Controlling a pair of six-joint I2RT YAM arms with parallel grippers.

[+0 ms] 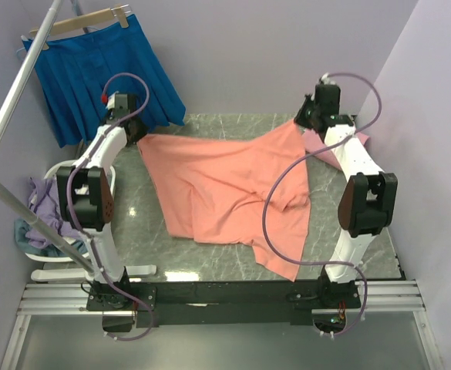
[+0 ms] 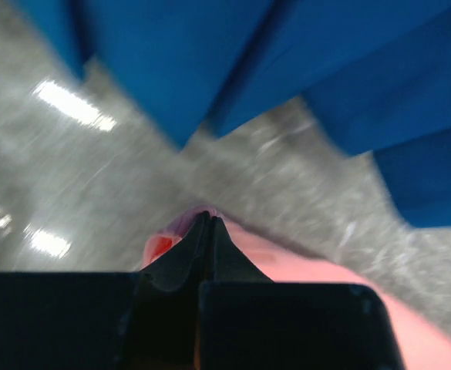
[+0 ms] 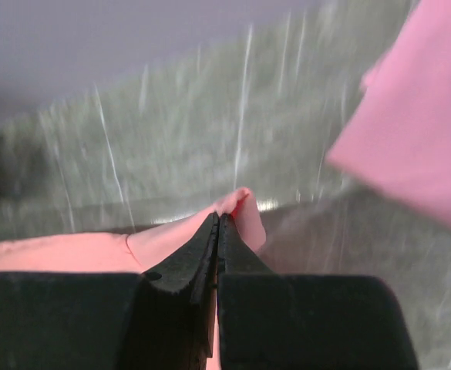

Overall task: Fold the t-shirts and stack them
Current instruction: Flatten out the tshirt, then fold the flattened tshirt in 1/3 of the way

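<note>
The salmon-orange t-shirt [image 1: 225, 185] lies spread and wrinkled over the grey marble table [image 1: 210, 123]. My left gripper [image 1: 135, 132] is shut on its far-left corner, and the left wrist view shows the salmon cloth [image 2: 325, 270] pinched at the closed gripper [image 2: 207, 219]. My right gripper [image 1: 302, 122] is shut on the shirt's far-right corner, where a fold of cloth [image 3: 244, 208] sticks out past the gripper's closed tips [image 3: 219, 217]. The lighter pink t-shirt [image 1: 318, 145] lies at the back right, mostly hidden behind the right arm, and shows as a pink sheet [image 3: 418, 131] in the right wrist view.
A bright blue pleated skirt [image 1: 94, 69] hangs on a wooden hanger at the back left, close beyond my left gripper and filling the top of the left wrist view [image 2: 348, 77]. A white basket [image 1: 44, 208] of purple clothes and a white rack pole [image 1: 9, 116] stand at the left.
</note>
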